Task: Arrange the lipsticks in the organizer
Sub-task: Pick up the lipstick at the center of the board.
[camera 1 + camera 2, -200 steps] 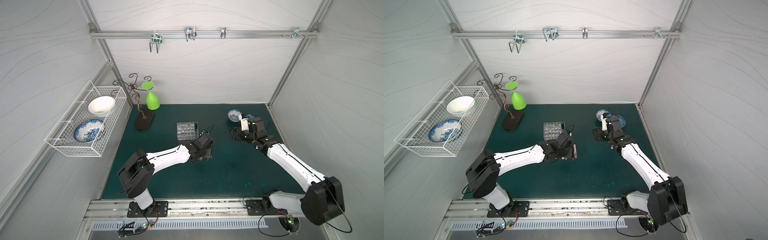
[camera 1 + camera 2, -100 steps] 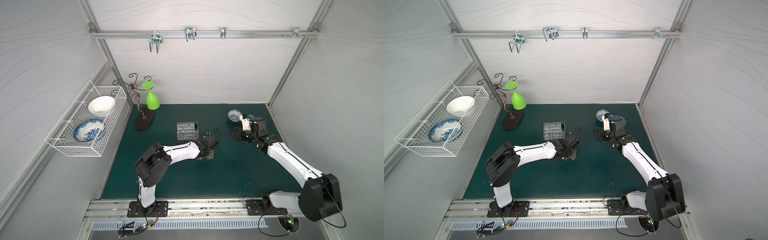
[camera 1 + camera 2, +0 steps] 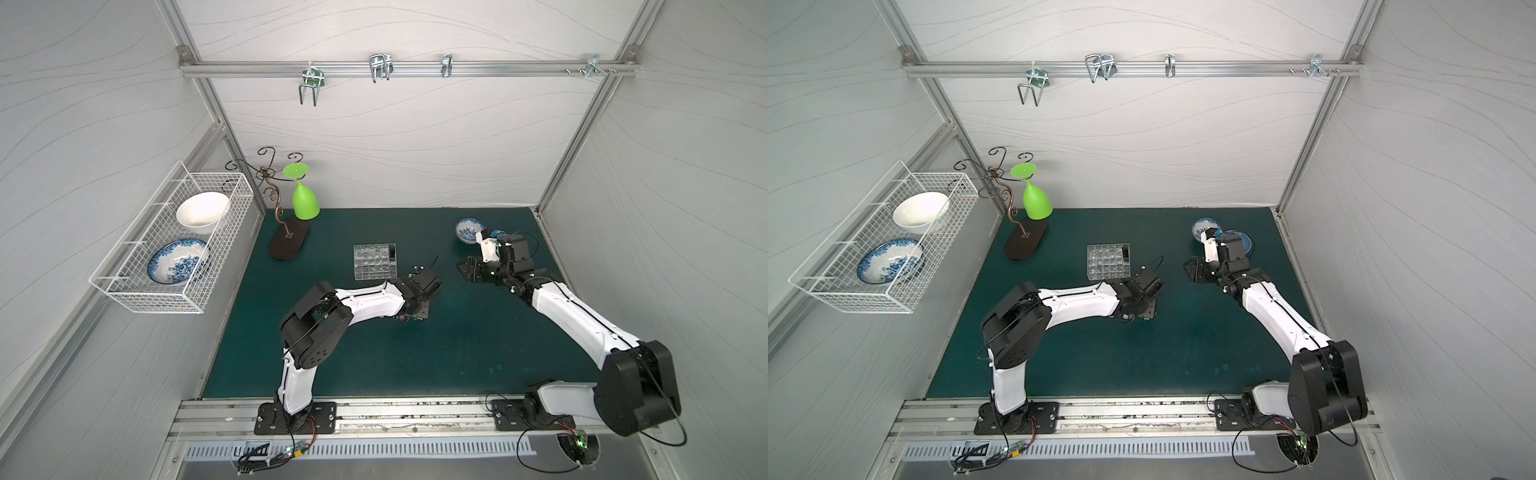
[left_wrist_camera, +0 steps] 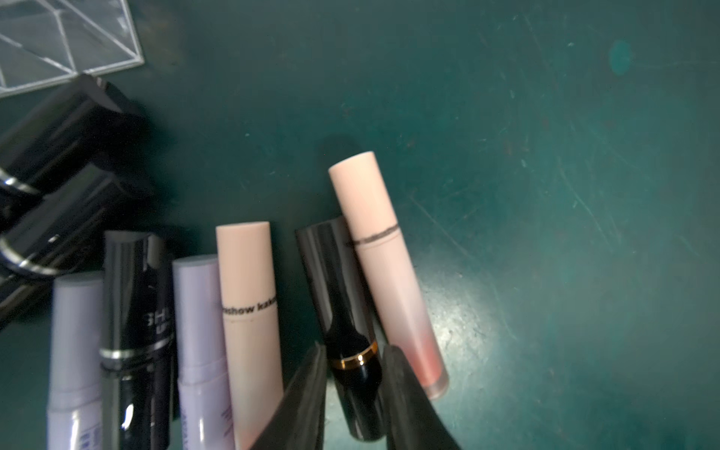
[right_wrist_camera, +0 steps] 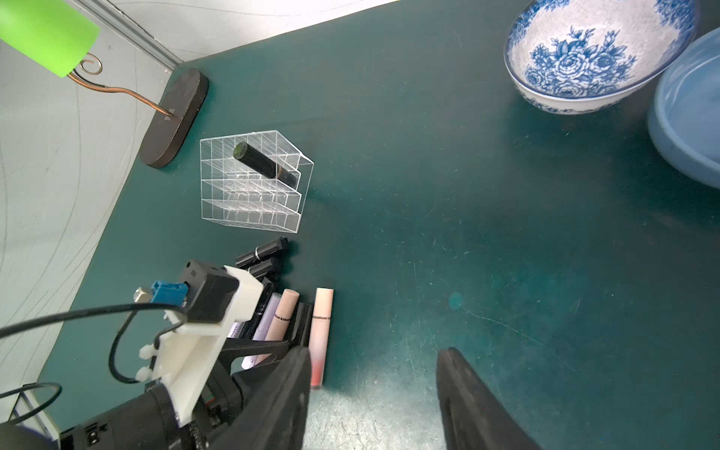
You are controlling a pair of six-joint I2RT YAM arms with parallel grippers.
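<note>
Lipsticks lie in a row on the worktop beside the organizer, lower ends cut off. Left gripper pinches the gold-banded black lipstick; right gripper hangs spread, empty. In both top views the left arm hides the row.

A black lipstick sits in the organizer; more lipsticks lie just beside it.

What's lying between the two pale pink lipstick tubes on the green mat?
A glossy black lipstick tube with a gold band lies between them, shown in the left wrist view.
</note>
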